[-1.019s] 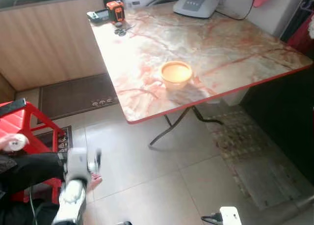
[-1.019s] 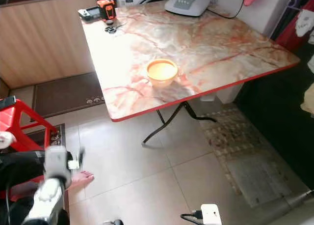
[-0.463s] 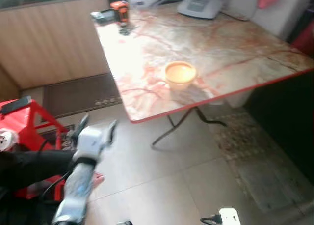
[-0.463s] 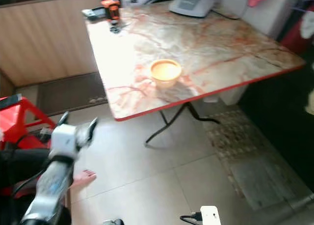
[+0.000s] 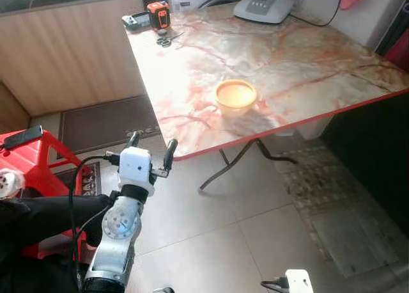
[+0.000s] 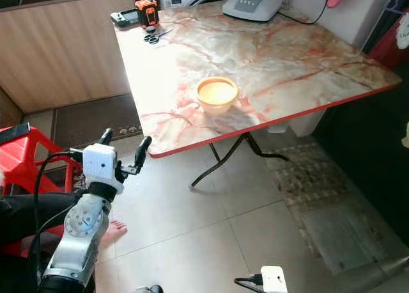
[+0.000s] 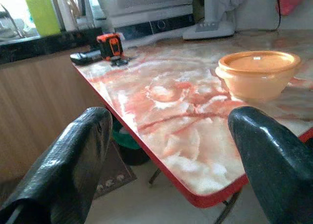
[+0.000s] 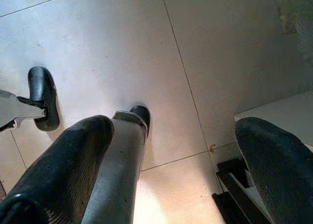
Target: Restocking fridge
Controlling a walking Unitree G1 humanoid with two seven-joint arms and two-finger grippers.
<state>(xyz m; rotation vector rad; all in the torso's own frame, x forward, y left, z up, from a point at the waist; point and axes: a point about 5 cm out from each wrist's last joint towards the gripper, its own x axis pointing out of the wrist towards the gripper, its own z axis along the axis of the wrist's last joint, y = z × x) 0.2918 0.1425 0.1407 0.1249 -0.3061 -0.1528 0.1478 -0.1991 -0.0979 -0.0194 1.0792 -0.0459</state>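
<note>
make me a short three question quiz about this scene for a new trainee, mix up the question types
1. True or false: the left gripper holds the orange bowl.
2. Which item lies beside the orange tape measure at the far corner of the marble table? A) scissors B) a mug C) a plate
3. Fill in: the red stool stands on the robot's ____ side.

Key
1. False; its fingers are open and empty, short of the table edge.
2. A, the scissors.
3. Left.
</note>
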